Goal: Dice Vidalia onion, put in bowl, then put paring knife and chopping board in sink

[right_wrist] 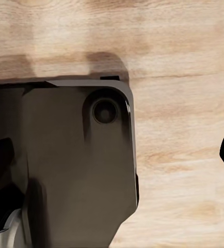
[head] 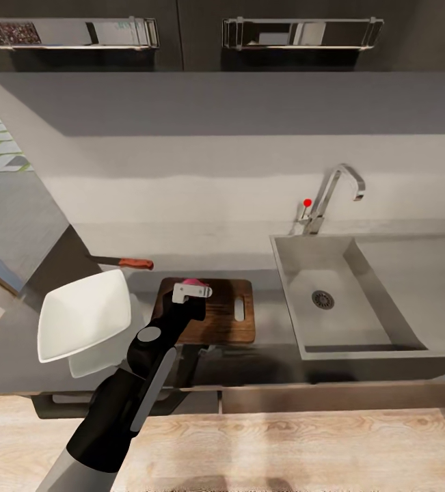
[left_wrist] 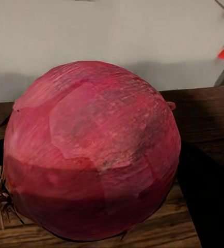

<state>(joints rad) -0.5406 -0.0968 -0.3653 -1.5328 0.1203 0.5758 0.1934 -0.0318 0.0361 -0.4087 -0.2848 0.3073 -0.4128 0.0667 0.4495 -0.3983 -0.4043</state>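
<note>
The pinkish-red Vidalia onion [left_wrist: 91, 150] sits between the dark fingers [left_wrist: 210, 191] of my left gripper [head: 192, 290], which is shut on it, low over the back left part of the brown chopping board [head: 227, 313]. Whether the bulb touches the wood I cannot tell. From the head view just a pink sliver of the onion [head: 193, 281] peeks past the gripper. The paring knife [head: 123, 262] lies on the countertop [head: 270, 321] behind the white bowl [head: 82, 320]. The sink [head: 359, 301] is to the right of the board. My right gripper [right_wrist: 114, 155] hangs open over the floor.
A chrome faucet [head: 335, 188] with a small red knob [head: 307, 202] stands behind the basin. The bowl rests at the counter's left end, beside the board. Wall cabinets [head: 181, 34] hang above. The right wrist view looks down on wooden floor [right_wrist: 184, 170] and the robot's dark base [right_wrist: 76, 170].
</note>
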